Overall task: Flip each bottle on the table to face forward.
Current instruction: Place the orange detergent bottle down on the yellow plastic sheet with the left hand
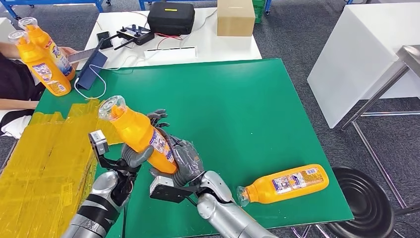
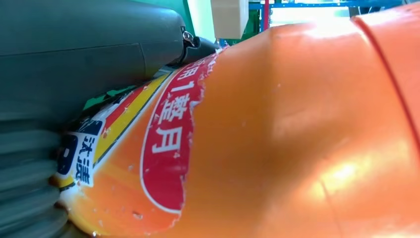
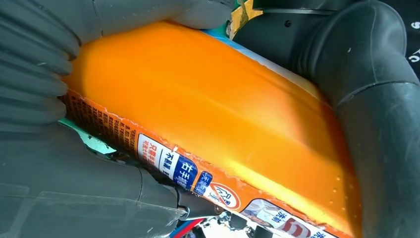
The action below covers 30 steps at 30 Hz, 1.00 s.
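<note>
An orange bottle (image 1: 138, 133) with a clear cap is tilted above the green mat (image 1: 237, 109), cap up and to the left. My left hand (image 1: 132, 156) grips its lower body from the left and my right hand (image 1: 184, 159) cups its base from the right. Close up, the bottle's orange body (image 2: 297, 129) and red label press against my left hand's grey thumb (image 2: 89, 54). The same bottle (image 3: 208, 114) lies between my right hand's fingers (image 3: 381, 99). A second orange bottle (image 1: 285, 184) lies on its side near the mat's front right edge.
Two more orange bottles (image 1: 42, 59) stand upright at the mat's far left, by a person's arm (image 1: 15, 52). Yellow sheeting (image 1: 49, 163) covers the left front. Behind the mat, a white table holds a black case (image 1: 171, 17) and a cardboard box (image 1: 236, 17). A black stool (image 1: 369, 203) stands at right.
</note>
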Tool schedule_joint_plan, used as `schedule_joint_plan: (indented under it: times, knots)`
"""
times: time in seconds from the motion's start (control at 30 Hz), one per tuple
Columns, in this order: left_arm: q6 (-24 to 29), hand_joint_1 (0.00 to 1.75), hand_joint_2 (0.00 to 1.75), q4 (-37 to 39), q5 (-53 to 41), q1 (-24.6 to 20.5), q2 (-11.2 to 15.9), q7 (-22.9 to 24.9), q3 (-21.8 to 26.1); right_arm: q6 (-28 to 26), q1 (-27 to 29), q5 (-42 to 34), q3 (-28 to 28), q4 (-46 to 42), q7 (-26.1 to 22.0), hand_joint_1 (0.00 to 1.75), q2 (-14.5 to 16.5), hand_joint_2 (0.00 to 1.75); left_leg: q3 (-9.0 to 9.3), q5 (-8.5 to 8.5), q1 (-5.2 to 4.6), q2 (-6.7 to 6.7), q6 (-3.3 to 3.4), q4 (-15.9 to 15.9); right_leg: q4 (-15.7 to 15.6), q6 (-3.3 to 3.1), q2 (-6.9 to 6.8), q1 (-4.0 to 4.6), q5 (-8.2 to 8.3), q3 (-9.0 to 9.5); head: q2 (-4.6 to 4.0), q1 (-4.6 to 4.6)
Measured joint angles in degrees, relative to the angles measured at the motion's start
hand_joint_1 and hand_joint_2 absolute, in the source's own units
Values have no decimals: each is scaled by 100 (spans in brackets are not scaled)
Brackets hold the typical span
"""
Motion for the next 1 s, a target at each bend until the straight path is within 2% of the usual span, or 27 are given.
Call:
schedule_joint_plan:
  times: [0.17,0.2,0.3,0.33,0.53,0.73,0.87,1.0]
  knots:
    - [147,175,175,-53,74,50,-54,42,86,-148,-8,0,51,23,45,175,1,175,0,0,0,0,0,0,0,0,0,0,0,0,1,-1]
    - [189,175,175,-73,85,58,-71,59,105,-199,-6,0,54,26,49,147,1,175,0,0,0,0,0,0,0,0,0,0,0,0,1,0]
    - [344,175,175,-148,95,79,-120,116,155,-433,18,21,56,28,55,16,4,175,-1,0,0,-1,0,0,0,0,-1,0,0,0,0,1]
    - [428,175,175,-174,97,84,-139,139,175,-538,34,51,56,27,56,0,4,175,-1,0,0,-1,0,0,0,0,-1,0,0,0,0,0]
    - [1036,175,175,-314,75,84,-246,255,415,-1072,294,311,66,-188,4,0,-1,175,-4,0,0,4,0,0,0,0,1,0,0,-3,0,1]
    - [2153,175,175,-332,-215,-72,-295,304,884,-1386,780,575,166,-1074,-150,0,-135,175,-12,3,1,-4,-3,0,1,-1,-12,2,-1,-9,0,-3]
    - [2481,175,175,-380,-394,-106,-295,278,1100,-1440,1027,594,144,-1701,-116,0,-264,175,-12,3,1,-2,-3,0,1,0,-10,1,0,-9,1,-5]
    - [3252,175,175,-461,-896,-125,-283,223,1304,-1242,1284,189,40,-2349,-193,0,-406,175,-14,2,0,-5,-2,0,0,0,-10,0,0,-9,0,-4]
